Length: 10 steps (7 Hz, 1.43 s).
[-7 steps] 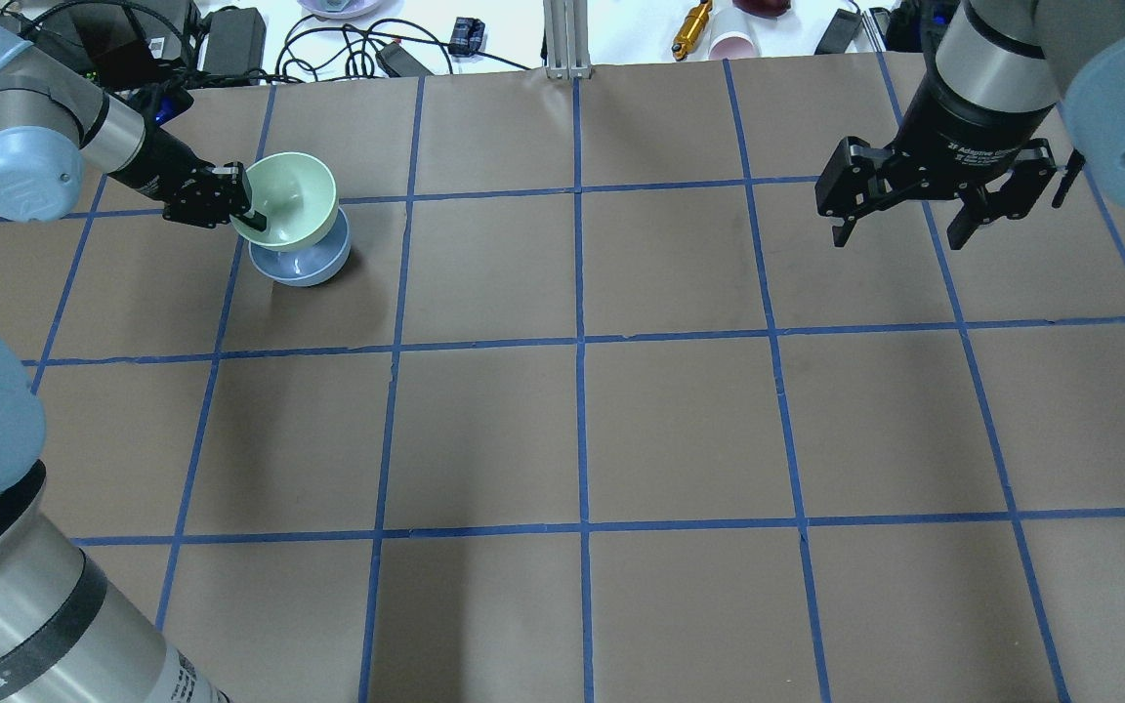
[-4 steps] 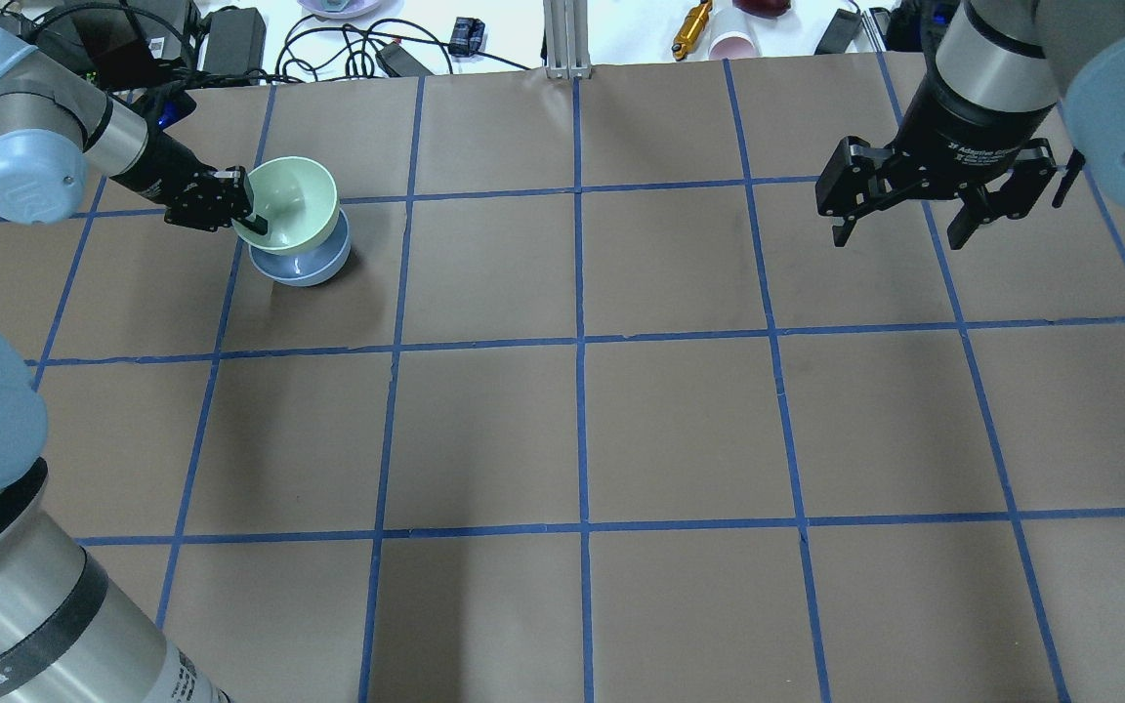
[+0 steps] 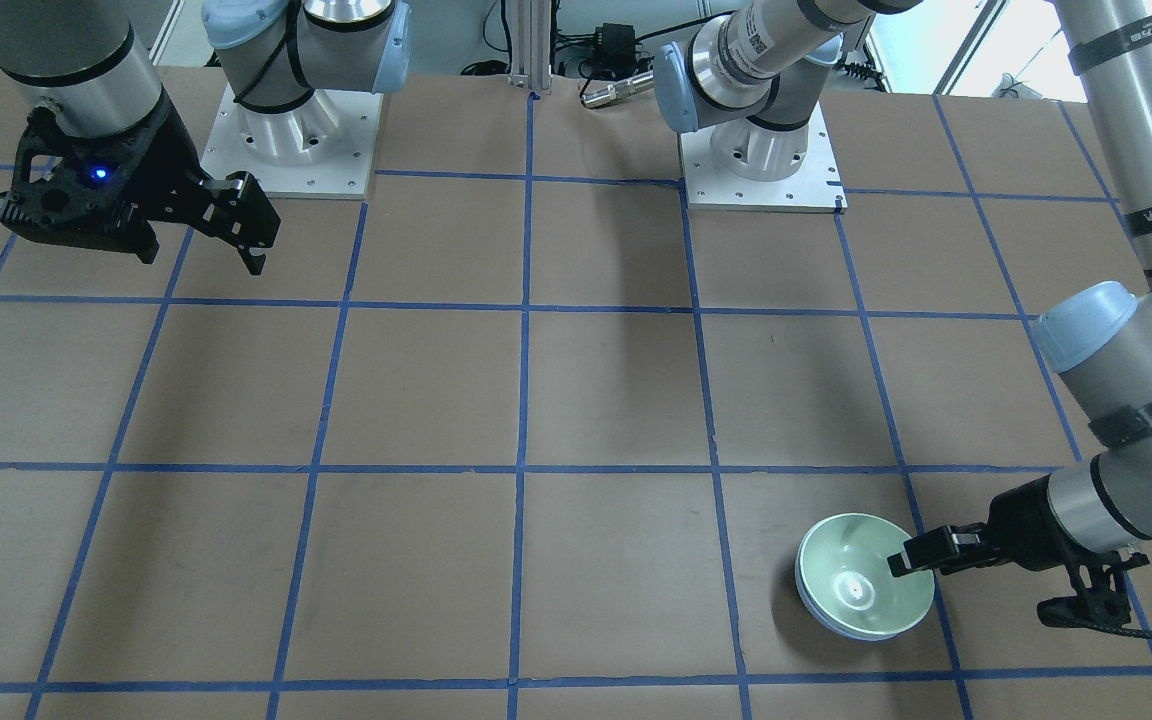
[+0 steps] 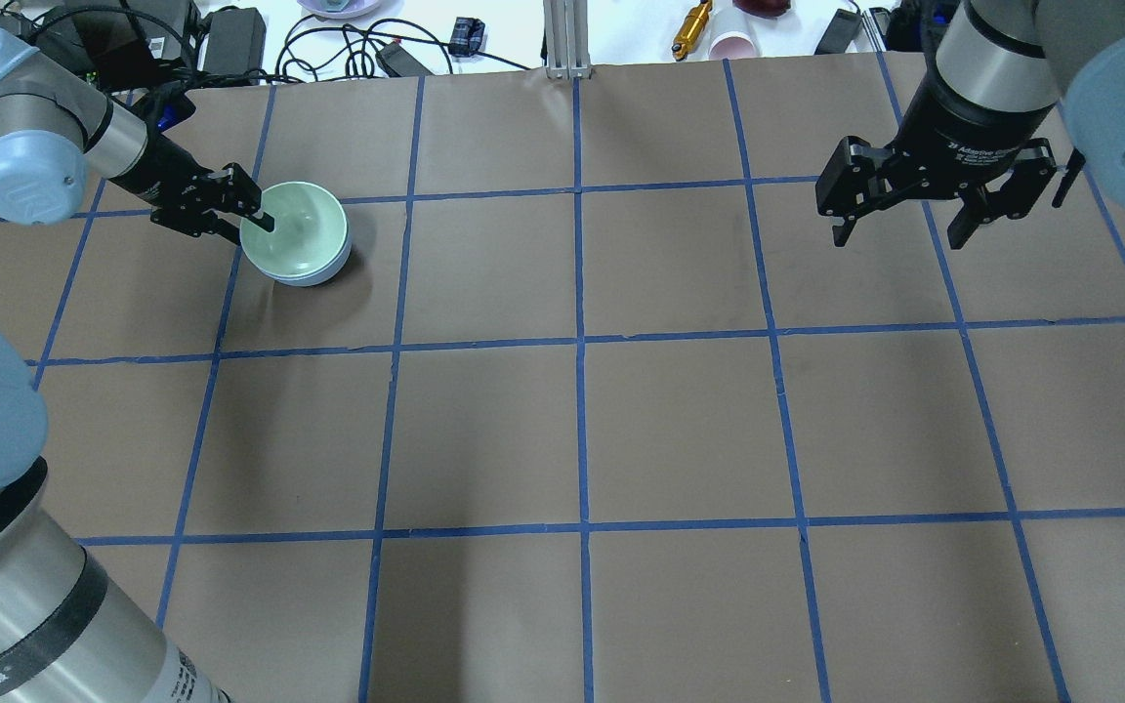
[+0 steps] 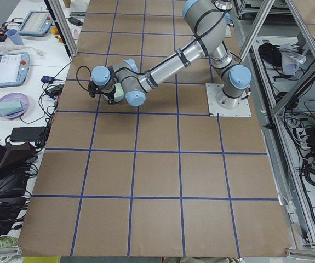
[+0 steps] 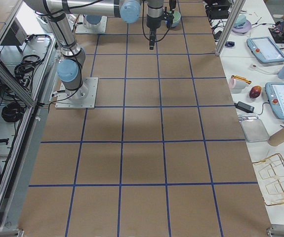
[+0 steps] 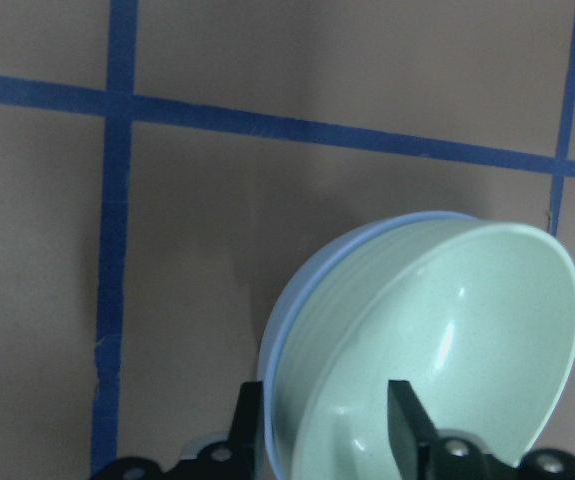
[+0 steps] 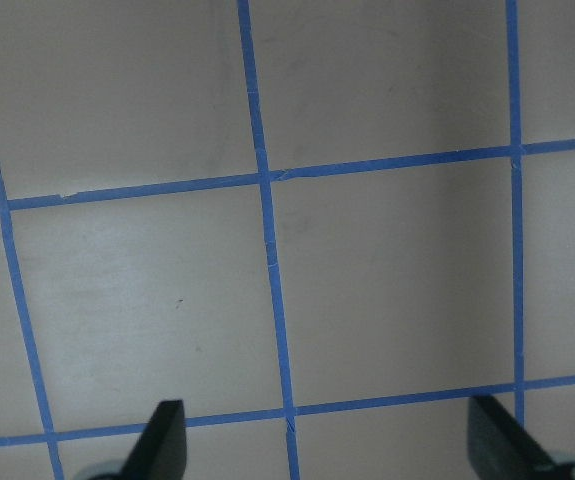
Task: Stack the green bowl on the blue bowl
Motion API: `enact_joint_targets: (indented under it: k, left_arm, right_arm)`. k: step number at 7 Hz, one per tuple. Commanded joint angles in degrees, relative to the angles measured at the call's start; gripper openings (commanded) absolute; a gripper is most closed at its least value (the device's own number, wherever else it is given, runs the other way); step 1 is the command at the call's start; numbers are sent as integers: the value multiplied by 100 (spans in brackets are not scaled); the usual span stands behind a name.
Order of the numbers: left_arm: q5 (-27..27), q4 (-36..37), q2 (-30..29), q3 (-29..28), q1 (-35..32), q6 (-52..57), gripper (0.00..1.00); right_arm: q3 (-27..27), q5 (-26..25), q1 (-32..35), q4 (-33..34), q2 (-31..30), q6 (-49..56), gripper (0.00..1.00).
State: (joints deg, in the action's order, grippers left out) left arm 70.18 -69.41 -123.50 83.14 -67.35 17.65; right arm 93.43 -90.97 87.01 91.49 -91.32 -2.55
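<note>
- The green bowl (image 4: 297,223) is seated upright inside the blue bowl (image 4: 301,280), at the far left of the surface (image 4: 680,430). Only a thin blue crescent is seen beneath the green rim.
- Nothing is contained in the green bowl except one finger of the left gripper (image 4: 248,227).
- That gripper is placed at the left side of the stack, jaws apart and straddling both rims, with one finger inside the green bowl and the other outside the blue wall. In the wrist view a gap is seen between the inner finger and the green wall, so the bowl is judged to be released.
- The step in hand is judged to be the release, with the stacking itself done.
- For the next move, a straight lift of the left gripper is called for, so that the rim is not caught and the stack is not tipped.
- The right gripper (image 4: 899,234) is held above the far right, well apart from the bowls, jaws wide apart with nothing between them.
</note>
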Motion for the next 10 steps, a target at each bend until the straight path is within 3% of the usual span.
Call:
enact_joint_targets:
  k: [1,3,8,10]
  left_arm:
    - [213,-115,228,-34,-32,-77,92]
    - [1151,-361,684,-26,-495,-121,100]
    - [1244,-1556,2187,1,-1586,-1341,100]
    - [1776,-1995,2732,18,-2061,-1483,100]
  right_arm:
    - [0,0,0,0,0,0,100]
    - [0,0,0,0,0,0,100]
    - [0,0,0,0,0,0,100]
    - [0,0,0,0,0,0,100]
